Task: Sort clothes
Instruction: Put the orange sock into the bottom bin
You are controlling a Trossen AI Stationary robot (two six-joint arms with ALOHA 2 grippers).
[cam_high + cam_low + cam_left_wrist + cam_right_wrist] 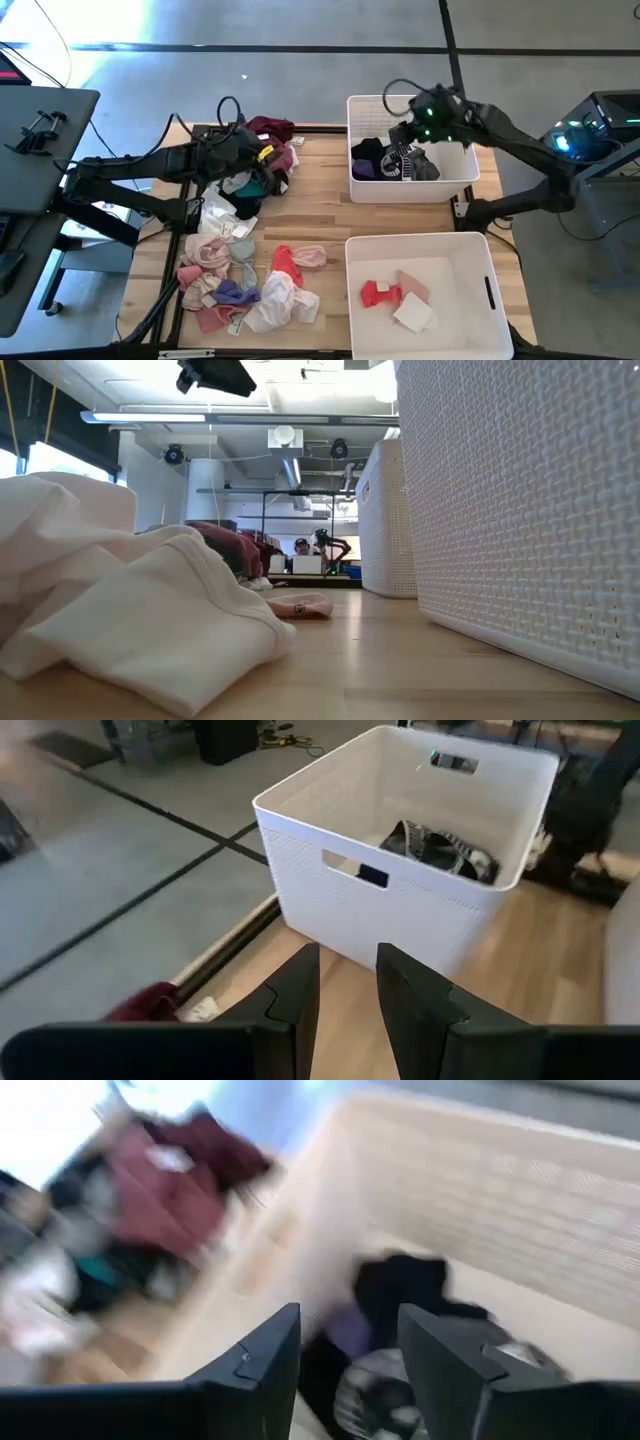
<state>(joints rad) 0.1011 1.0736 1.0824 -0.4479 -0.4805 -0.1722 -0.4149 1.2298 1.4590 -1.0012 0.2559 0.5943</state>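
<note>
right wrist view: motion-blurred, clothes pile [150, 1190] just smears of maroon and white | low view: white garment [130, 610] and near bin [520, 510] cut off by frame edges, left gripper at top edge | high view: near bin [470, 250] clipped at bottom edge, tags too small to read

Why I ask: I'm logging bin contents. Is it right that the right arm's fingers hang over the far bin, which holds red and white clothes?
Not quite. The high view shows the far bin under the right gripper holding dark clothes; the rest stands.
</note>
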